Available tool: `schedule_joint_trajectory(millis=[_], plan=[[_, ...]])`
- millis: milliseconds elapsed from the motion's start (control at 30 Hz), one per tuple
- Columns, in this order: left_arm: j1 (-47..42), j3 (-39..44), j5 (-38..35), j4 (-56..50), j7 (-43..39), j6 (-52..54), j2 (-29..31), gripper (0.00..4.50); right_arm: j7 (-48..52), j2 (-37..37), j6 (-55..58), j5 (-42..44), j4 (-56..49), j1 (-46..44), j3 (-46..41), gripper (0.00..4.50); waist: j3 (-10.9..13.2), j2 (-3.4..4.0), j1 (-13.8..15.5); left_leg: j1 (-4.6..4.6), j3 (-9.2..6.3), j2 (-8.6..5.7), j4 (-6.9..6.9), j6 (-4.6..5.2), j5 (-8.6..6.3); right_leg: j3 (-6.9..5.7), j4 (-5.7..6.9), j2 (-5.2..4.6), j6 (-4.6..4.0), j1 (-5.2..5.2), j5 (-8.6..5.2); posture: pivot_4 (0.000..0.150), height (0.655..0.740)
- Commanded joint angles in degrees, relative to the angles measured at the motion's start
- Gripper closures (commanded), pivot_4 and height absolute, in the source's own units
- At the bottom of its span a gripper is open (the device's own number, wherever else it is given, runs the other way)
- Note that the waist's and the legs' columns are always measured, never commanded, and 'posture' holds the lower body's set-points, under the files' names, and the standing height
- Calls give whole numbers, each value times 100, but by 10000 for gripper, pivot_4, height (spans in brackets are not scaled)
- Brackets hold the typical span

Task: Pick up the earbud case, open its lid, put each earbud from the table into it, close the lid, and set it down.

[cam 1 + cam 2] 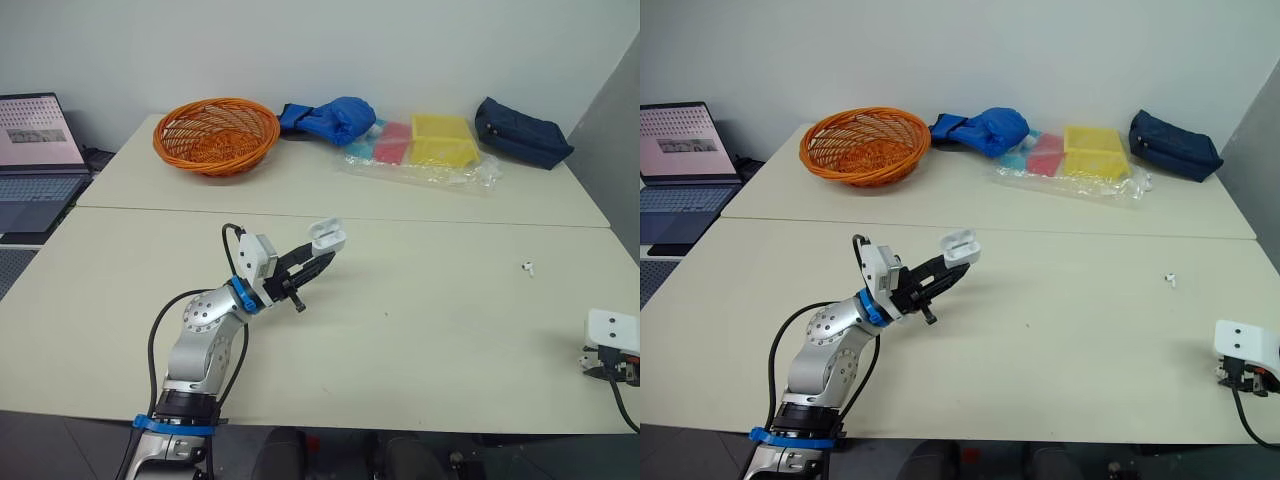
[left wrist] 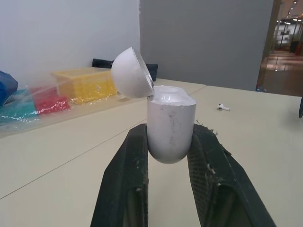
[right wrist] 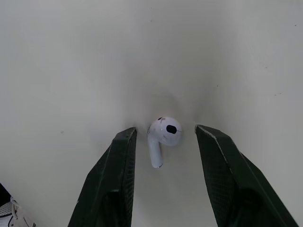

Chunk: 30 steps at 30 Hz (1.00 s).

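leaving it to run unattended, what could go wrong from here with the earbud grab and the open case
1. The earbud lies between the open fingers of the right gripper, about midway. Small and rounded, it could squirt out on closing, and the edge of the table looks close.
2. The left gripper holds the earbud case by its rounded lower body, lid open. Pushing an earbud in might tilt it or make it slip.

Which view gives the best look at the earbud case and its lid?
The left wrist view: the earbud case is clamped between the fingers of the left gripper, its lid hinged open. Both eye views show it as a small white shape at that gripper's tip, above the table, lid detail hard to read.
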Motion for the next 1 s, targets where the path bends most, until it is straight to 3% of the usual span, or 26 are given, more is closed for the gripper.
schedule_joint_trajectory(millis=[33, 367, 467, 567, 867, 900, 1000], plan=[[-43, -68, -48, -258, 52, 8, -31, 37226, 24, 12, 25, -113, 96, -130, 131, 24825, 0, 0, 0, 0, 0, 0, 0, 0, 0, 1, 0, 0, 0, 0, 0, 1500, 7400], [-13, -74, -82, -362, 84, 89, 28, 37226, 96, 100, 345, 26, 6, -209, 203, 24825, 0, -1, -3, 2, 4, 1, 3, 0, 0, 5, 0, 0, 5, 1, 4, 1500, 7400], [-23, -93, -77, -387, 109, 118, 17, 37226, 78, 141, 340, -26, 42, -315, 282, 30471, -1, -2, -3, 2, 4, 1, 3, 0, 0, 5, 0, 0, 6, 1, 4, 1500, 7400], [-33, -92, -76, -398, 125, 138, 19, 37226, 106, 149, 332, -35, 65, -334, 311, 40553, -3, -5, -32, 4, 10, 1, 5, 0, 0, 12, 0, 0, 8, 1, 8, 1500, 7400], [-10, -101, -71, -470, 155, 174, 20, 37226, 203, 261, 390, 137, -27, -497, 302, 40752, -13, -22, -70, 13, 19, 3, 6, 0, 0, 22, 0, 0, 10, 5, 12, 1500, 7400], [-3, -96, -74, -471, 146, 165, 24, 37226, 295, 285, 531, 333, -270, -491, 196, 40752, -14, -22, -73, 15, 21, 3, 5, 0, 0, 23, 0, 0, 9, 5, 12, 1500, 7400], [-22, -73, -51, -321, 91, 34, 7, 37226, 141, 902, 2443, 1979, -1973, -1196, -320, 40752, -12, -20, -116, 28, 24, 12, -1, 0, 0, 41, 10, 10, 6, 3, 14, 1500, 7400]])
